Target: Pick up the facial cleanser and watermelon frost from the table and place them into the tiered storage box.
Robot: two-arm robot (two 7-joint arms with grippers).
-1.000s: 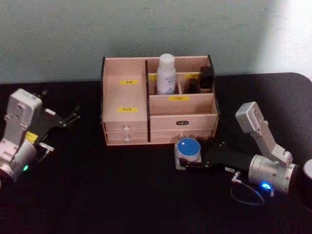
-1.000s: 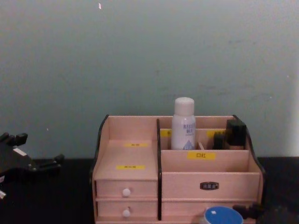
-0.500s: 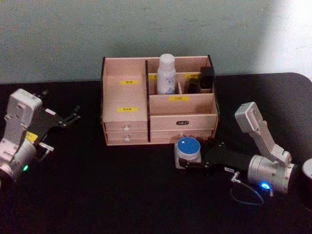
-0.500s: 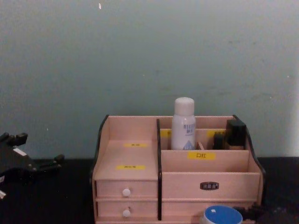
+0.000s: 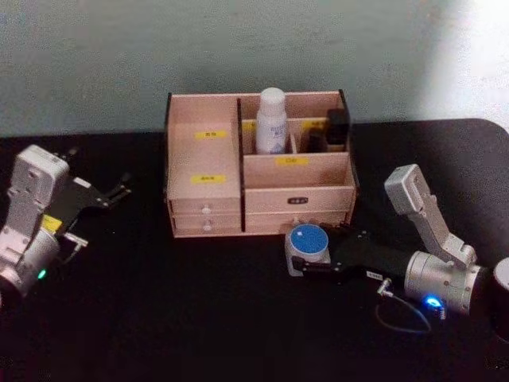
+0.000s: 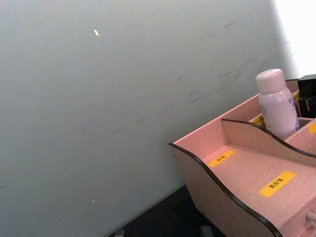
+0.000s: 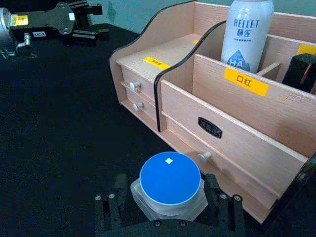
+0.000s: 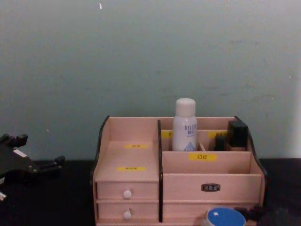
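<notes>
As its front shows, the facial cleanser (image 7: 245, 34) reads RELLET.

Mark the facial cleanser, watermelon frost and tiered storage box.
facial cleanser (image 7: 245, 37), right wrist view, printed front.
watermelon frost (image 7: 170, 178), right wrist view, blue lid's centre.
tiered storage box (image 5: 270, 199), head view, lower front panel.

tiered storage box (image 5: 298, 211): facial cleanser (image 5: 271, 121), black block (image 5: 337, 127) crowd its back; left shelves (image 5: 203, 157) free
</notes>
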